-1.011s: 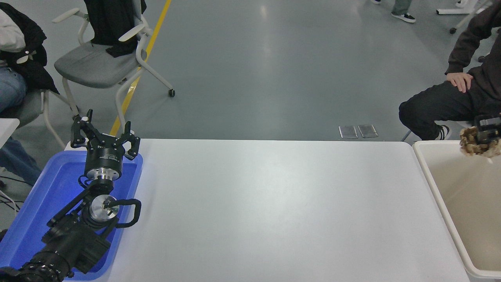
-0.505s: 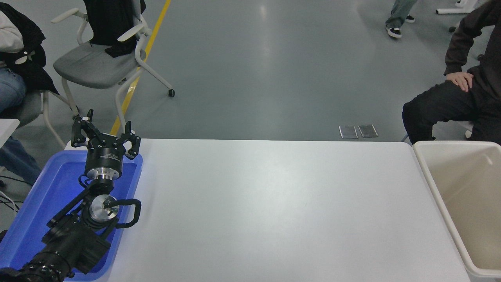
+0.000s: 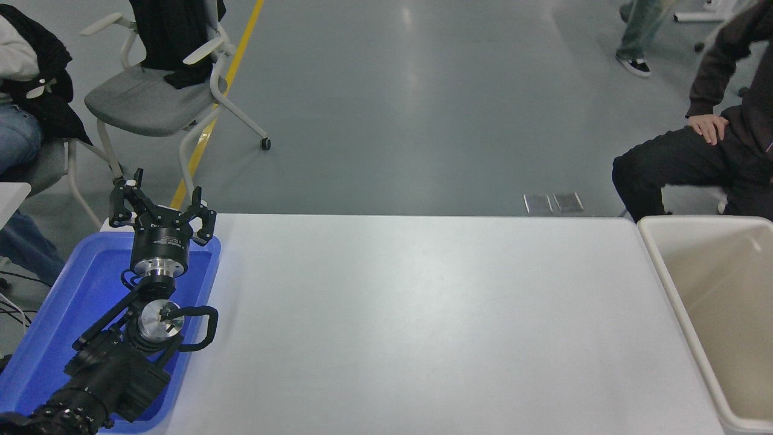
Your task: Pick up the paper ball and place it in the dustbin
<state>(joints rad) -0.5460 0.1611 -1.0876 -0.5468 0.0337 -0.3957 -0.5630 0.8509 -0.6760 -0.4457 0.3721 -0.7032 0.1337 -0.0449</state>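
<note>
Left claw (image 3: 162, 202) spread wide, holding nothing, above blue tray (image 3: 66, 302); dustbin (image 3: 676, 284) well apart to its right, across table (image 3: 423, 314).

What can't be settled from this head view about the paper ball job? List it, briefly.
- Paper ball: nowhere visible; whether it lies in the dustbin cannot be told, since the picture's right edge cuts off part of the bin's inside.
- Right hand: out of view, past the right edge.
- Blue tray: partly covered by the left arm; its lower left corner is cut off by the picture's edge.
- Left hand: open, parked over the tray's far end.
</note>
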